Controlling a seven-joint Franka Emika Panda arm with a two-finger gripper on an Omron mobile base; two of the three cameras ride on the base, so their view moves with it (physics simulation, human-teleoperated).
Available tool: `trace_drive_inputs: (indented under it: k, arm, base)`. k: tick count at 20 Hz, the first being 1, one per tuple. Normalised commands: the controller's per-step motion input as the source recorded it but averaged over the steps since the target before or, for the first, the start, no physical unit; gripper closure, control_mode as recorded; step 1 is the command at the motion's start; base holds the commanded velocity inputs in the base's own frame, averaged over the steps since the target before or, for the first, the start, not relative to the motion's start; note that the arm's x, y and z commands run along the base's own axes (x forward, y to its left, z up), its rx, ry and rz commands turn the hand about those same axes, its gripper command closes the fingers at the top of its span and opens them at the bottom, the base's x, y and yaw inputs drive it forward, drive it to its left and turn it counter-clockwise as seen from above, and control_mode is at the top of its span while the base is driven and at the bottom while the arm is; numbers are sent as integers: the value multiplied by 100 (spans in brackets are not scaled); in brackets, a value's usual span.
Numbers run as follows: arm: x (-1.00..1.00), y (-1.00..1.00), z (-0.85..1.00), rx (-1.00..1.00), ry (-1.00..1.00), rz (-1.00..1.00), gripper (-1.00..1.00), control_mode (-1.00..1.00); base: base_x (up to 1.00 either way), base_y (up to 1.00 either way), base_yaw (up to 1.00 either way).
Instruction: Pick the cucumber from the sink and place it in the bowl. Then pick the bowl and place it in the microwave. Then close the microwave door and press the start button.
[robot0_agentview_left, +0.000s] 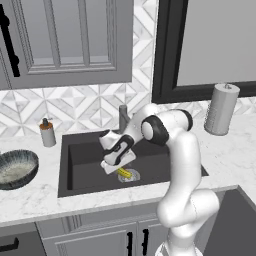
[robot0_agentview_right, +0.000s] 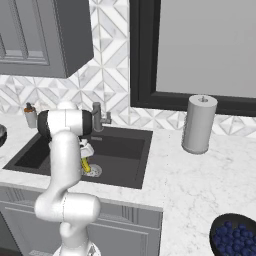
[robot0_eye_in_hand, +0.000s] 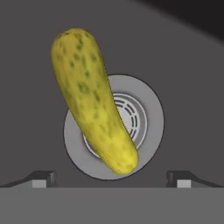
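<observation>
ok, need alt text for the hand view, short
A yellow-green speckled cucumber lies on the dark sink floor, its lower end resting over the round metal drain. The open gripper hangs above it, one dark fingertip at each bottom corner, well apart and not touching the cucumber.

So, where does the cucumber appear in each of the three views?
Left base view: cucumber just below centre, under the gripper.
Right base view: cucumber left of centre, beside the arm.
Hand view: cucumber centre, running diagonally.
Shared landmark: it lies across the round metal drain.
</observation>
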Motion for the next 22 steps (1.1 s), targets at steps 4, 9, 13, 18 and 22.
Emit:
trace_drive_inputs:
  k: [4,9,13,18,22]
  arm:
    - [44,12,-41,0,0,0,-100,-100]
    - [37,12,-42,0,0,0,-100,-100]
    - [25,0,-44,0,0,0,-100,-100]
    - [17,0,-33,0,1,0,100,-100]
    - [0,-1,-10,0,1,-1,100,-100]
  base:
    - [0,0,0]
    - [0,0,0]
    - [0,0,0]
    - [0,0,0]
    - [0,0,0]
